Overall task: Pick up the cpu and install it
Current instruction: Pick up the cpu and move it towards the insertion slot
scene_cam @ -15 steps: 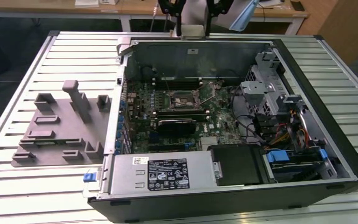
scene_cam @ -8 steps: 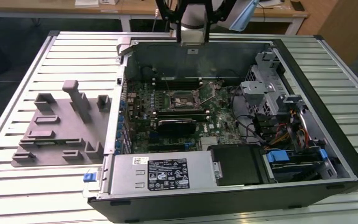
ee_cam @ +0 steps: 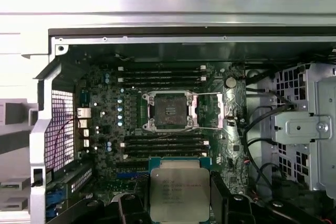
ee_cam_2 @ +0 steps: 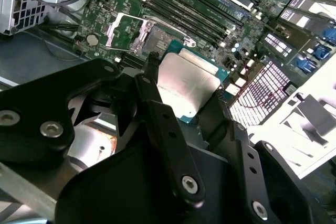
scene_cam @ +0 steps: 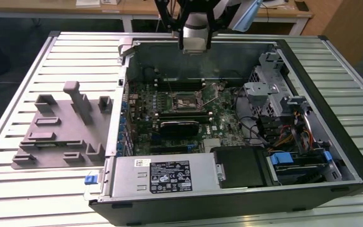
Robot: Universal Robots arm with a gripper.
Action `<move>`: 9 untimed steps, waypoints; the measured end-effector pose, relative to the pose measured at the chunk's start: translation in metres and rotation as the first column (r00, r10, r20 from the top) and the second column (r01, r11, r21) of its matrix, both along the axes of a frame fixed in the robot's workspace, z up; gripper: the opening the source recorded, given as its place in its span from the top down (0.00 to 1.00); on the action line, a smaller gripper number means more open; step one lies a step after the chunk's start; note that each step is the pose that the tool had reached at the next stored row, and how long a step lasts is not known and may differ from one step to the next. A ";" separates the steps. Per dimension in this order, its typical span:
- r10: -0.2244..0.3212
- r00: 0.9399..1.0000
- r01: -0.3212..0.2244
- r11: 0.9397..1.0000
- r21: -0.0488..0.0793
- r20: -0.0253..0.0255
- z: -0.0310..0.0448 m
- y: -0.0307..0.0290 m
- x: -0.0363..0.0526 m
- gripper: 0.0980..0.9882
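1. ribbed metal bench (scene_cam: 24, 189) fills most of the room as i see it, with pale wooden desks (scene_cam: 106, 7) along the back; over it the arm (scene_cam: 194, 28) comes down from above at the far rim of an open computer case (scene_cam: 351, 161) lying on its side.
2. the pincer (ee_cam_2: 185, 92) is closed onto the cpu (ee_cam_2: 186, 85). its black fingers (ee_cam_2: 157, 109) press two opposite edges of the chip, and the shiny metal top faces the cameras.
3. in the first wrist view the cpu (ee_cam: 180, 190) sits level between the fingers (ee_cam: 137, 205) of the pincer (ee_cam: 180, 199), held up off the green board and not seated in anything.
4. the socket (ee_cam: 169, 110) lies apart from the chip, its metal frame swung open to one side; a bank of memory slots (ee_cam: 163, 142) runs between the two. the exterior view shows the socket (scene_cam: 185, 101) near the middle of the board.
5. further out inside the case are a metal drive cage (ee_cam: 304, 129) with dark cables beside it, and the power supply (scene_cam: 162, 175) along the near wall.
6. on the bench at the exterior view's left, just beside the case, rests a grey plastic fixture tray (scene_cam: 62, 127) with raised blocks and posts.
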State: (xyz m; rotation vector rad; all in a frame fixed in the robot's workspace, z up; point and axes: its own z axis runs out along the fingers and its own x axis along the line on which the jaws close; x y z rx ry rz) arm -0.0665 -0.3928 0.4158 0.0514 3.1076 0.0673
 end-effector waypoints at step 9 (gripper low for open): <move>0.000 1.000 0.000 1.000 0.000 0.000 -0.0163 0.0000 0.0001 0.50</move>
